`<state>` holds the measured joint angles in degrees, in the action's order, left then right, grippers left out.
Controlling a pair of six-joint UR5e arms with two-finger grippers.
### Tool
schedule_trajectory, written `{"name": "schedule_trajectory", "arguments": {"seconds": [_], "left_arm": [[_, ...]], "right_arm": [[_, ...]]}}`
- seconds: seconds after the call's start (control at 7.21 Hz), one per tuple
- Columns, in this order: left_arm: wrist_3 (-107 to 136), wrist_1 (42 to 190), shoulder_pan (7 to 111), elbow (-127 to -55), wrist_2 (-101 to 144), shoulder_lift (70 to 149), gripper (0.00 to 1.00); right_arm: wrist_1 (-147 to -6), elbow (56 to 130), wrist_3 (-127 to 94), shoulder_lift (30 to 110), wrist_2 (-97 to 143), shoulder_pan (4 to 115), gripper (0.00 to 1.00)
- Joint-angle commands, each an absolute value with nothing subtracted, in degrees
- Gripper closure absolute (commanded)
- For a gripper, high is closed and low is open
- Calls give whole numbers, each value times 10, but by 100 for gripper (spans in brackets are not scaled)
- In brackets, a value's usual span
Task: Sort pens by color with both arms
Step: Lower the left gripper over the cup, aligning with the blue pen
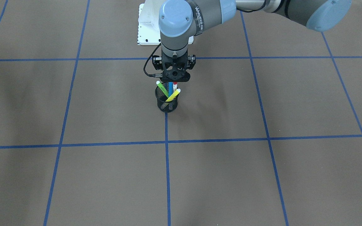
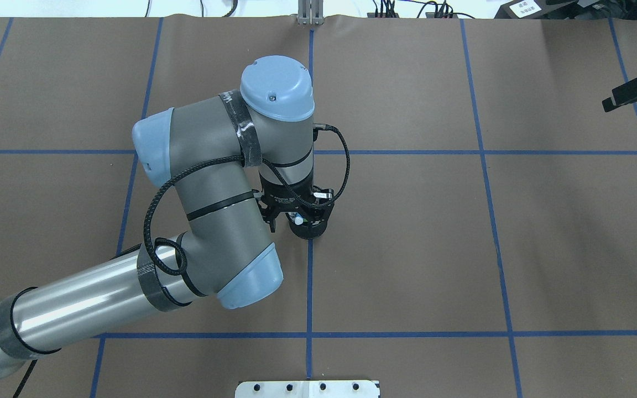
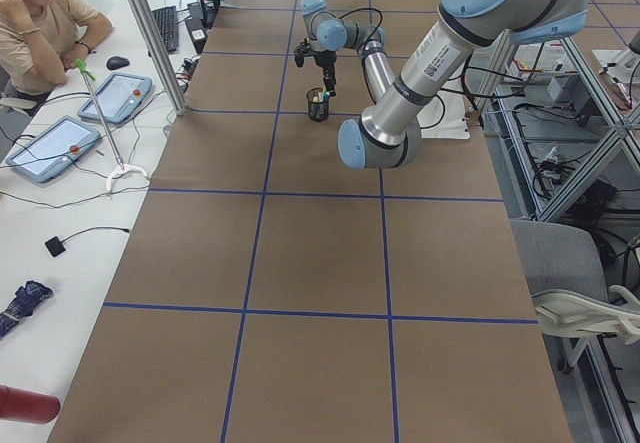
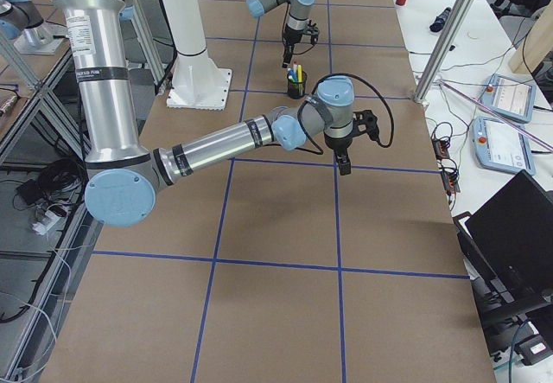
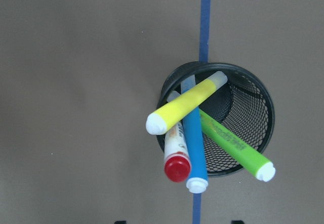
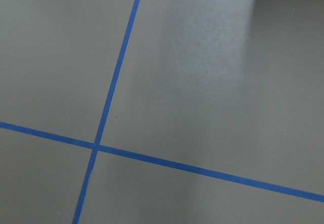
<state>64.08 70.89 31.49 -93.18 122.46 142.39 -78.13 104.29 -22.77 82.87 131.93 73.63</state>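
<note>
Over the middle of the desk (image 1: 262, 175), my left gripper (image 1: 175, 77) hangs right above the black mesh cup (image 1: 167, 102). Its fingers point down and are spread wide apart. Nothing is held between them.

All four pens are in the cup. The cup stands upright on a blue tape line (image 1: 167, 163). From my left wrist camera I look straight down into it. The blue pen (image 5: 193, 143) stands nearly upright, with its white end toward me. The red pen (image 5: 177, 155) is just beside the blue one, touching it, with its red cap on top. The yellow pen (image 5: 185, 104) lies tilted across both of them. The green pen (image 5: 233, 145) leans the other way, and its white end pokes out over the rim. In the front view, the tops of the blue and red pens come up close under my left gripper. I cannot tell if they touch it.

My right gripper (image 4: 344, 165) is well apart from the cup and points down at the desk. I cannot tell if it is spread or clenched. Its wrist camera shows only brown desk and a tape cross (image 6: 94, 146).
</note>
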Motion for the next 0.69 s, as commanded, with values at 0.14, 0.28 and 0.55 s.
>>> {"name": "schedule_trajectory", "arguments": {"seconds": [0.14, 0.28, 0.55], "left_arm": [[640, 710, 315, -933, 1219, 1447, 39], [634, 710, 315, -930, 1215, 1455, 39], [621, 710, 315, -874, 1187, 1482, 39]], "right_arm": [[-781, 1040, -228, 828, 1318, 730, 0], [-781, 1040, -228, 827, 1319, 730, 0], [-782, 1039, -228, 828, 1319, 726, 0]]}}
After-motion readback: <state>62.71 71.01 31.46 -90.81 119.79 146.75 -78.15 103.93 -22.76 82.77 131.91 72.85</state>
